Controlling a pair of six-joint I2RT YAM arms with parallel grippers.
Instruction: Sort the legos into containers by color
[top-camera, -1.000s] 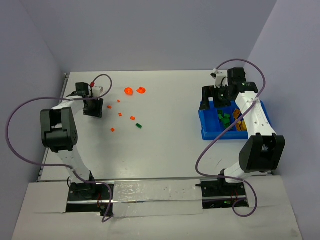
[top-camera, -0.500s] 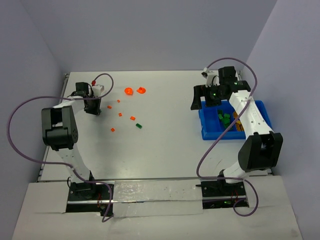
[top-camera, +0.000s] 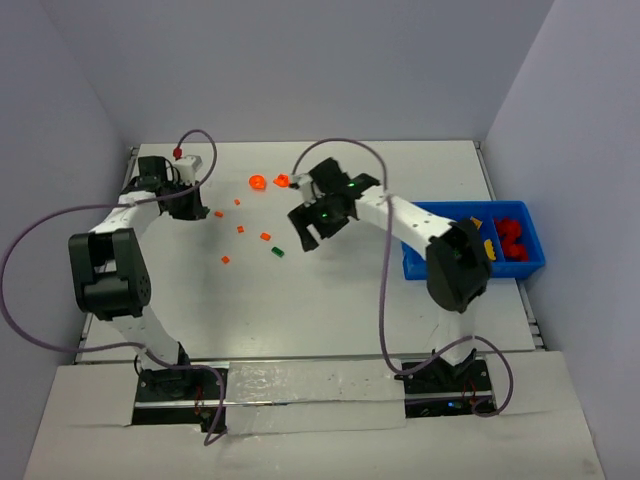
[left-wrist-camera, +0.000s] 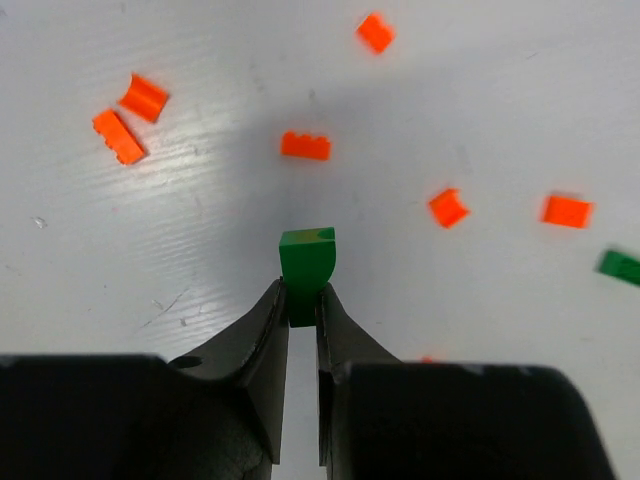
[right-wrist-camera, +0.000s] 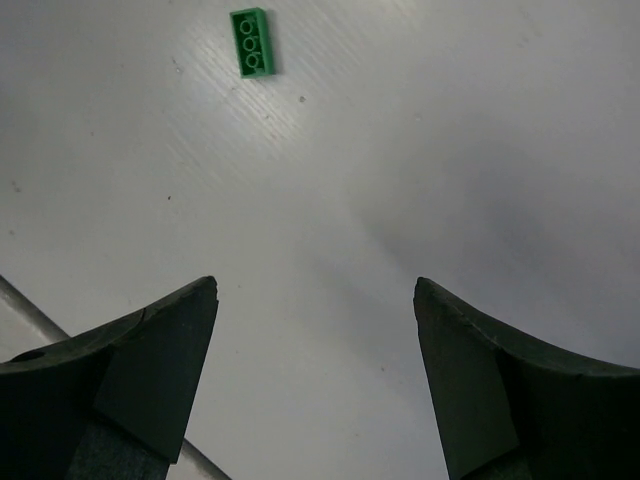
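1. My left end effector (left-wrist-camera: 302, 300) was pinched narrow on a green brick (left-wrist-camera: 307, 258), which stuck out past the fingertips. In the overhead view that end effector (top-camera: 188, 206) sat at the upper left of the frame.
2. Orange bricks (left-wrist-camera: 305, 146) lay scattered on the white table (left-wrist-camera: 200, 220) beyond the held brick, none touching it.
3. My right end effector (right-wrist-camera: 315, 290) had its jaws wide apart with nothing between them. Overhead it hung near the middle of the frame (top-camera: 308, 228).
4. A second green brick (right-wrist-camera: 250, 42) lay flat, hollow underside up, at the top left of the right wrist view, well clear of both fingers.
5. Two round orange pieces (top-camera: 258, 183) sat side by side at upper centre.
6. The blue bin (top-camera: 412, 268) stood at the right of the table, partly hidden by the right arm, with red bricks (top-camera: 510, 235) at its right end.
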